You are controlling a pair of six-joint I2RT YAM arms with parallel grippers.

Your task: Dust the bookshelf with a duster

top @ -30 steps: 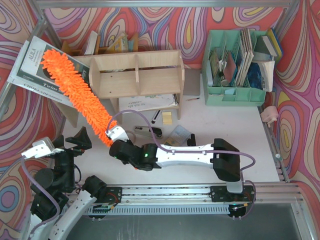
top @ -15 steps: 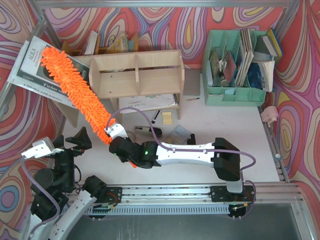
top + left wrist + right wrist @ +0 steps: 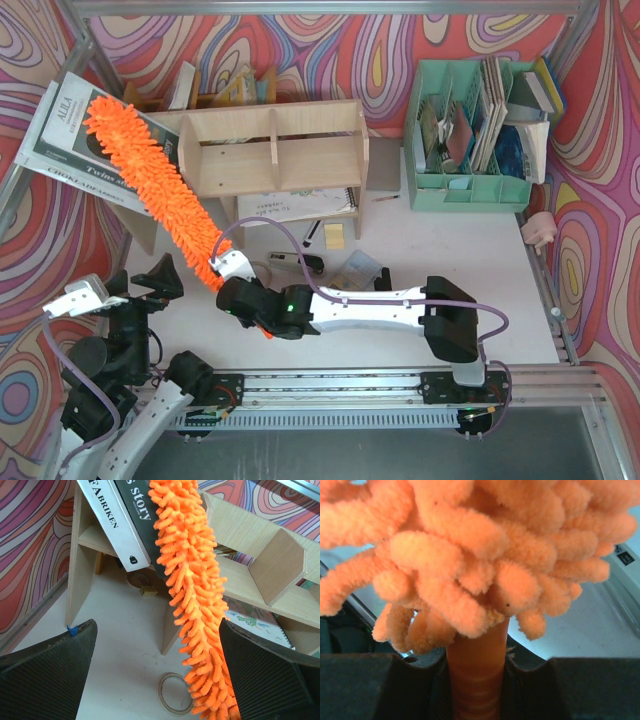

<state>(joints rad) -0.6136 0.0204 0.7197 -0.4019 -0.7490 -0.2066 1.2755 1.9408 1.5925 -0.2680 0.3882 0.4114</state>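
The duster (image 3: 150,190) lies on a diagonal in the top view: its handle end sits low near the table's middle and its fluffy tip points up and left, ending over the books (image 3: 70,130) at the bookshelf's (image 3: 270,150) left end. The right gripper (image 3: 228,288) is clamped on the handle (image 3: 476,690). Only the right wrist view shows this, with both fingers pressed against the orange stem just below the fluff. The left wrist view shows the fluff crossing the shelf beside leaning books, with a ring (image 3: 175,700) on the table below; contact with the wood cannot be judged. The left gripper (image 3: 135,285) hangs spread wide, grasping nothing, near the table's left edge.
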